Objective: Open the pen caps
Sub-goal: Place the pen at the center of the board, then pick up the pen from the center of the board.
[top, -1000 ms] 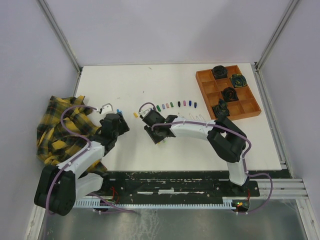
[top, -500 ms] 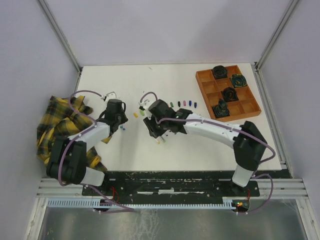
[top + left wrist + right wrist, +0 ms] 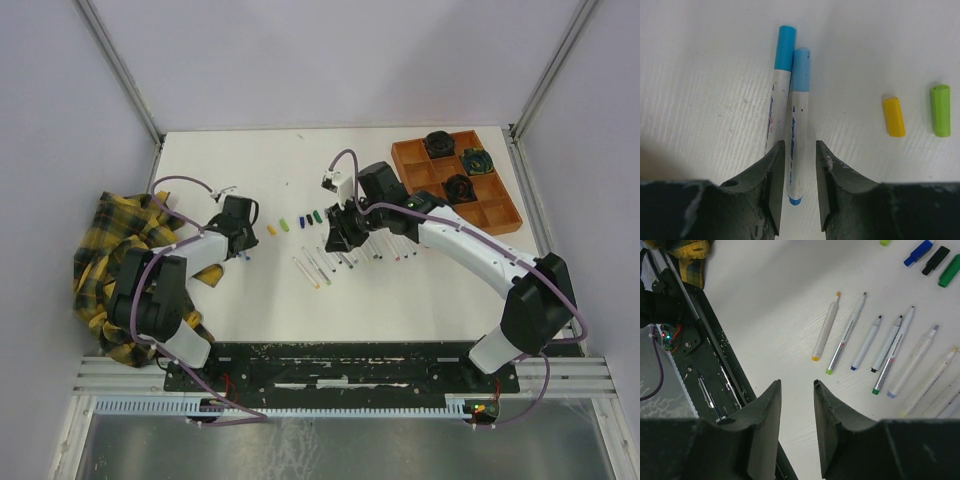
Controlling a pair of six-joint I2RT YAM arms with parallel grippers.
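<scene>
1. Closest to the arm bases, uncapped pens (image 3: pixel 826 332) lie side by side in a loose row on the white table (image 3: pixel 250 160).
2. The right end effector (image 3: pixel 796 385) hangs above those pens, open, with nothing between its jaws.
3. A yellow plaid cloth (image 3: pixel 110 260) is bunched at the table's left edge.
4. Just right of the cloth, the left end effector (image 3: pixel 800 145) sits low over the table. It is open only narrowly, straddling the tail of one of two blue pens (image 3: pixel 796 130) without pinching it. The other pen touches the first and runs under the left finger.
5. Both blue pens have their blue caps (image 3: pixel 800 67) on, at their far ends.
6. Beyond the pens, loose caps (image 3: pixel 284 224) lie in a line: a yellow cap (image 3: pixel 894 116), a green cap (image 3: pixel 940 117) just beside it, then darker ones to the right.
7. At the far right stands an orange tray (image 3: pixel 497 213) with black round objects (image 3: pixel 440 143) in several compartments.
</scene>
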